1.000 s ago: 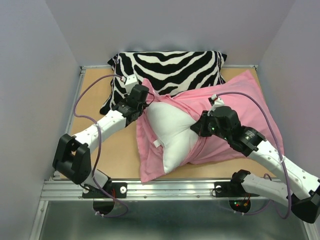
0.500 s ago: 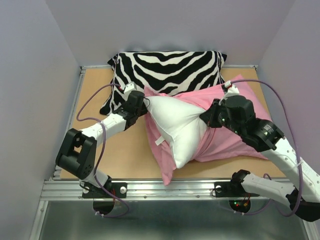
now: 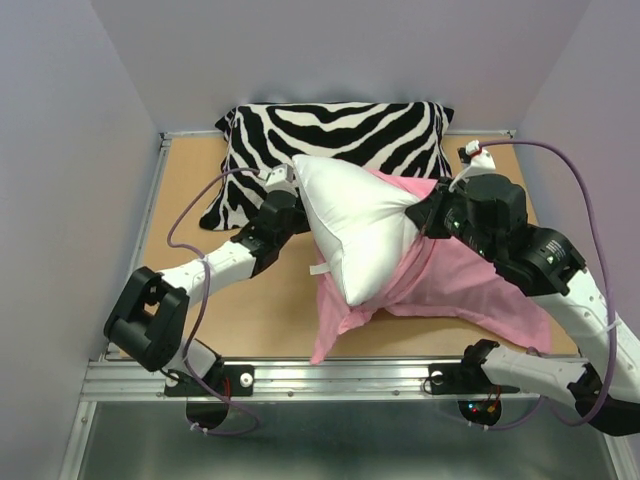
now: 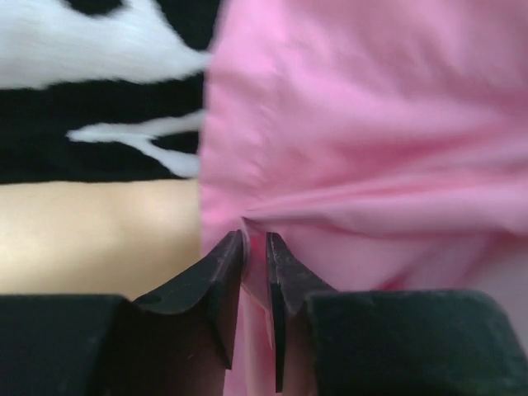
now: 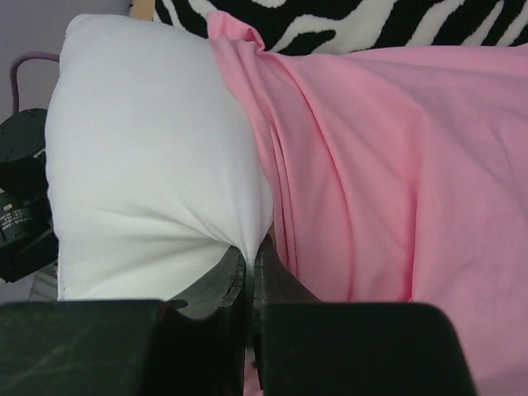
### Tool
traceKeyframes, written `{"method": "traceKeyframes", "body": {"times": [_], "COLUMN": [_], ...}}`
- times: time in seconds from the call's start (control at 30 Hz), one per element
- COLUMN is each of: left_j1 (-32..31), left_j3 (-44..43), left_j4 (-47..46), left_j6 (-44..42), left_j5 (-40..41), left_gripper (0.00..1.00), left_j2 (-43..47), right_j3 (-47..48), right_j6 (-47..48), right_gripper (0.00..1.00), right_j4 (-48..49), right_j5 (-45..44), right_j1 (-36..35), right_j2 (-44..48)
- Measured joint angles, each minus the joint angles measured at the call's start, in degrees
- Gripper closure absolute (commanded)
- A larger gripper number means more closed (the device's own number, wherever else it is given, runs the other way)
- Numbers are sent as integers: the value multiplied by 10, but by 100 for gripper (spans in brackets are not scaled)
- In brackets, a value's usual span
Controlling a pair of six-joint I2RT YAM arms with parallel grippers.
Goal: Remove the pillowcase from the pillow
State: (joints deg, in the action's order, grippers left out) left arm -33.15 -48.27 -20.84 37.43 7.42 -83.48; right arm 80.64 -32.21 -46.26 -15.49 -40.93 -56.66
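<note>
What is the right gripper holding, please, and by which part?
The plump white pillow, pinched at a pucker of its fabric beside the pink satin pillowcase.

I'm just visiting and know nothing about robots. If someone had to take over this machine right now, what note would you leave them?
Left gripper: jaws slightly parted with pillowcase fabric between them; whether it grips is unclear.
Right gripper: shut, pinching the pillow by its white fabric.
Things: the pillow is mostly bared, in front of the zebra cushion. The pillowcase is bunched around its right and near sides.
Done: most of the pillow is out.
Left: pull the rest free and separate the two.
</note>
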Motion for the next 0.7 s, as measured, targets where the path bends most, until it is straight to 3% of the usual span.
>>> {"method": "traceKeyframes", "body": {"times": [0.03,0.3,0.57,0.63,0.7], "left_j1": [-10,-23,-21,-22,-25], "left_j3": [3,99,107,107,86], "left_j4": [-4,-9,70,101,152], "left_j6": [-4,4,26,39,59], "left_j5": [-6,-24,4,13,18], "left_gripper": [50,36,34,23,20], "left_j2": [3,150,298,332,355], "right_j3": [0,19,20,20,20], "right_j6": [0,5,10,11,12], "right_gripper": [99,99,100,100,99], "right_j4": [3,34,65,70,76], "right_j5": [-4,-15,-15,-13,-9], "right_j1": [0,0,1,1,1], "right_j2": [-3,-79,-111,-114,-119]}}
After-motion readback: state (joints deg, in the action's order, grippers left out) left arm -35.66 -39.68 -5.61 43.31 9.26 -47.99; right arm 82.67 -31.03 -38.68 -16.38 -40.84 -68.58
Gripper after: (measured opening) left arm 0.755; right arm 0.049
